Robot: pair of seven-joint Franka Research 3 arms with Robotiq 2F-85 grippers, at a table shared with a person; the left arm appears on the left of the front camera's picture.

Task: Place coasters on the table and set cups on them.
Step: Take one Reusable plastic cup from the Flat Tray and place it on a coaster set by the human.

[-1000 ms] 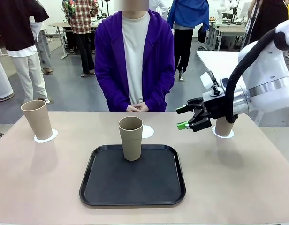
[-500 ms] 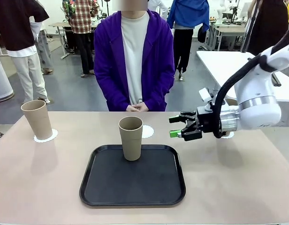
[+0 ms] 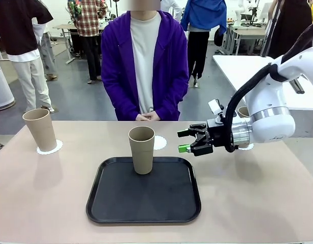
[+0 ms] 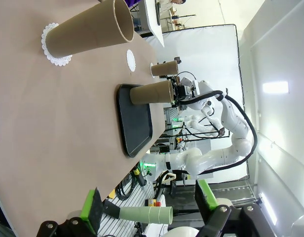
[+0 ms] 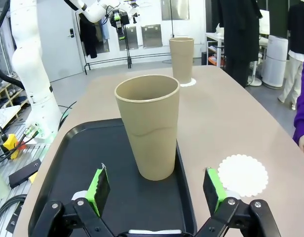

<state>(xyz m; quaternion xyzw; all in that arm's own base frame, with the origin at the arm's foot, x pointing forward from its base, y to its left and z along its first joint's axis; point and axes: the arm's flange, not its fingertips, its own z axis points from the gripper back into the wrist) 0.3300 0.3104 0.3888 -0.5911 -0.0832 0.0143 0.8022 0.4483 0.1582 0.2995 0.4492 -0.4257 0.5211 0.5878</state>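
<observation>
Beige matte tabletop fills the front view's lower half; black rounded tray at centre bottom holds one tall tan tumbler on its far edge. Right gripper has moved left from the right-side cup, now on its doily, toward the tray cup, jaws wide, empty. Bare lacy white doily sits just behind the tray; left cup stands on its doily. Likely two placed, one left. Left wrist view: left gripper at bottom, jaws wide, nothing held, well apart from the cups. Right wrist view: green pads flank the tray cup at centre, not touching; bare doily lower right.
</observation>
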